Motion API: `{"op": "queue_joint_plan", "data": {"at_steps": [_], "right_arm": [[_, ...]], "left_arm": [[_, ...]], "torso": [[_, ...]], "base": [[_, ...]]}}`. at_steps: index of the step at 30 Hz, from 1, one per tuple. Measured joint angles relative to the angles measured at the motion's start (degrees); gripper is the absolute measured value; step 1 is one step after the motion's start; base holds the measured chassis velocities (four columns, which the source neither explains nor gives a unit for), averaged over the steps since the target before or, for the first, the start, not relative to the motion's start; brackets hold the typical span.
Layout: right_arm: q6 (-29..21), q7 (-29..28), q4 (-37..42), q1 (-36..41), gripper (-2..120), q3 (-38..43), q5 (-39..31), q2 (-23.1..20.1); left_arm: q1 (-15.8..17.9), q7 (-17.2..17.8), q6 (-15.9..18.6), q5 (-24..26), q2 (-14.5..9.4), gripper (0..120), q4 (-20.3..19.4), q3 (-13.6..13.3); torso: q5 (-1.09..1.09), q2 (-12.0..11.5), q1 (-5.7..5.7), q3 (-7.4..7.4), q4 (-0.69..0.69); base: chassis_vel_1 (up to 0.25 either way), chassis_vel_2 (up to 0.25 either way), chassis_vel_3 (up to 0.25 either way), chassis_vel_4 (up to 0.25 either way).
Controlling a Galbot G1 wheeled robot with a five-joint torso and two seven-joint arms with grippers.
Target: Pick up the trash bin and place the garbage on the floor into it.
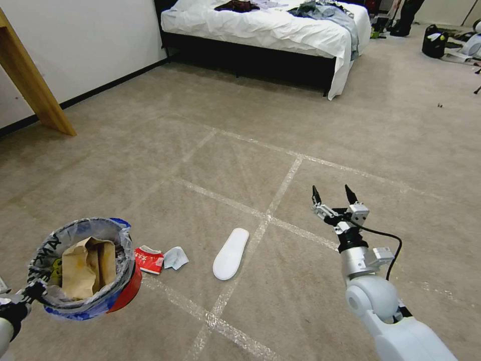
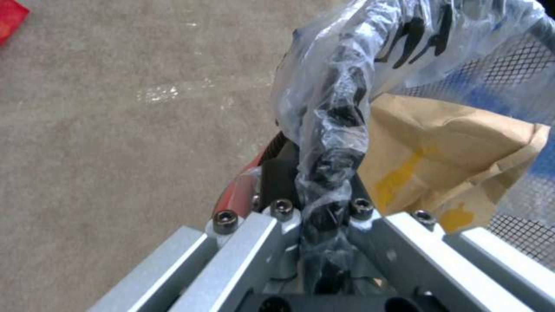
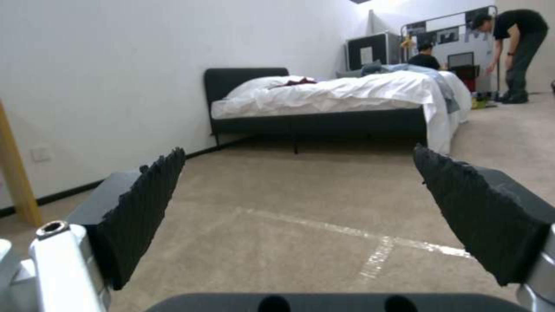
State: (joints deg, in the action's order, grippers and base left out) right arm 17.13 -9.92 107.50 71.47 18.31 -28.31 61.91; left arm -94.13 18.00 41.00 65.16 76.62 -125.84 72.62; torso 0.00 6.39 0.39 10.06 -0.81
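1 slipper (image 1: 231, 253) left of right end effector (image 1: 334, 195)

Black lettering on trash bin (image 1: 85, 271) liner rim, illegible; white marks on red wrapper (image 1: 149, 259), unreadable.

The head camera looks forward and down over the taped carpet (image 1: 240, 165) toward the bed (image 1: 265, 30). The right wrist camera sits low, facing that same bed (image 3: 335, 99) level. The left wrist camera looks close onto the trash bin (image 2: 370, 78) rim.
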Motion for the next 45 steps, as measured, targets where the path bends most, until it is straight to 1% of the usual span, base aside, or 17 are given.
{"op": "queue_joint_plan", "data": {"at_steps": [1, 2, 4, 9, 10, 15, 20, 22, 27, 39, 41, 42, 43, 44, 45], "right_arm": [[0.0, 0.2, 0.2, 0.1, 100, -0.1, 0.3, 1.0], [0.0, 0.2, 0.2, 0.1, 100, -0.1, 0.3, 1.0], [0.0, 0.3, 0.9, 0.5, 100, 0.5, 1.9, 2.9], [-0.6, 0.2, 2.7, 2.2, 100, 2.1, 4.8, 5.1], [-0.7, 0.1, 3.1, 2.9, 100, 2.8, 5.7, 6.1], [-1.4, -0.2, 2.7, 2.7, 100, 2.5, 6.0, 8.0], [-2.7, -1.0, 1.8, 0.8, 100, 0.5, 5.0, 8.6], [-3.5, -1.6, 0.5, -1.7, 100, -1.7, 4.4, 8.7], [-4.2, -1.8, -0.5, -4.0, 100, -3.7, 4.3, 9.1], [-5.3, -1.6, -1.3, -4.8, 100, -5.1, 4.3, 9.5], [-7.6, -3.2, -1.7, -5.1, 100, -6.4, 1.8, 9.6], [-7.6, -3.2, -1.7, -5.1, 100, -6.4, 1.8, 9.6], [-10.6, -5.4, -1.8, -5.4, 100, -7.6, -1.5, 9.6], [-10.6, -5.4, -1.8, -5.4, 100, -7.6, -1.5, 9.6], [-11.8, -6.1, -1.8, -5.4, 100, -7.9, -2.7, 9.6]], "left_arm": [[0.0, 0.0, 0.0, 0.0, 0.3, 1, -0.4, 0.1], [0.0, 0.0, 0.0, 0.0, 0.3, 1, -0.4, 0.1], [0.2, -0.3, -0.1, 0.1, 1.2, 1, -1.3, 0.2], [0.3, -0.7, -0.2, 0.0, 1.9, 1, -2.0, 0.0], [0.3, -0.9, -0.3, -0.1, 2.0, 1, -2.2, 0.0], [0.5, -0.9, -0.3, -0.1, 1.6, 1, -2.2, 0.2], [0.7, -0.9, -0.3, 0.0, 1.3, 1, -1.7, 0.4], [0.6, -0.9, -0.4, -0.2, 1.2, 1, -1.1, 0.6], [0.7, -0.9, -0.4, -0.4, 1.3, 1, -0.8, 0.7], [0.9, -0.9, -0.5, -0.7, 1.4, 1, 0.3, 0.6], [0.8, -0.9, -0.5, -0.8, 1.3, 1, 0.4, 0.5], [0.8, -0.9, -0.5, -0.8, 1.3, 1, 0.4, 0.5], [0.8, -0.9, -0.5, -0.8, 1.3, 1, 0.4, 0.5], [0.8, -0.9, -0.5, -0.8, 1.3, 1, 0.4, 0.5], [0.8, -1.0, -0.5, -0.8, 1.3, 1, 0.4, 0.5]], "torso": [[0.0, 0.0, 0.0, 0.0, 0.0], [0.0, 0.0, 0.0, 0.0, 0.0], [0.0, 0.0, 0.0, 0.0, 0.01], [0.0, 0.0, 0.0, 0.0, -0.01], [0.0, 0.0, 0.0, 0.0, -0.01], [-0.01, 0.0, 0.0, 0.0, -0.01], [-0.01, 0.0, 0.0, 0.0, -0.01], [0.0, 0.0, 0.0, 0.0, 0.0], [0.0, 0.0, 0.0, 0.0, 0.0], [0.0, 0.0, 0.0, 0.0, -0.01], [0.0, 0.0, 0.0, 0.0, -0.01], [0.0, 0.0, 0.0, 0.0, -0.01], [0.0, 0.0, 0.0, 0.0, 0.0], [0.0, 0.0, 0.0, 0.0, 0.0], [0.0, 0.0, 0.0, 0.0, 0.0]], "base": [[0.0, 0.0, 0.0, 0.0], [0.0, 0.0, 0.0, 0.0], [0.0, 0.0, 0.0, 0.0], [0.0, 0.0, 0.0, 0.0], [0.0, 0.0, 0.0, 0.0], [0.0, 0.0, 0.0, 0.0], [0.0, 0.0, 0.0, 0.0], [0.0, 0.0, 0.0, 0.0], [0.0, 0.0, 0.0, 0.0], [0.0, 0.0, 0.0, 0.0], [0.0, 0.0, 0.0, 0.0], [0.0, 0.0, 0.0, 0.0], [0.0, 0.0, 0.0, 0.0], [0.0, 0.0, 0.0, 0.0], [0.0, 0.0, 0.0, 0.0]]}}
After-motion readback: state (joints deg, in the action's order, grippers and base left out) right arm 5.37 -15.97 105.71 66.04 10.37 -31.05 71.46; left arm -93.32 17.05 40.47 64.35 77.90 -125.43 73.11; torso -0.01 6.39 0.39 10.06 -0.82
